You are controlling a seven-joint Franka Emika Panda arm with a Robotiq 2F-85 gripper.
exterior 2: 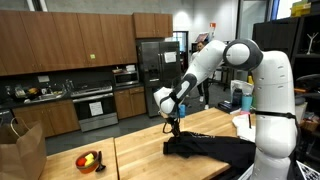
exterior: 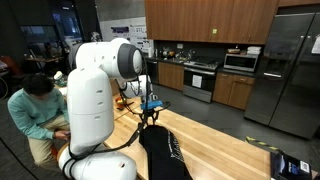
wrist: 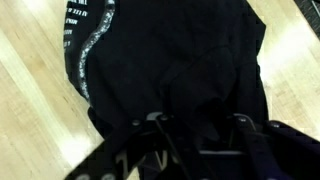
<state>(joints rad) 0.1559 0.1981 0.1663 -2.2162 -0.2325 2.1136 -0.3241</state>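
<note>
A fruit bowl (exterior 2: 90, 160) sits far left on the counter (exterior 2: 140, 150). My hand (exterior 2: 172, 127) is down on the left edge of the black garment (exterior 2: 215, 148), which spreads rightward. I cannot tell whether my fingers pinch the cloth.

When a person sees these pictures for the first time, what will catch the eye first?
The large white robot arm strikes first, bent over a light wooden table. Its fingers are down at a black garment with a band of white lettering, which lies on that table. Behind are dark wood cabinets, and a person in a teal shirt sits close beside the arm.
</note>
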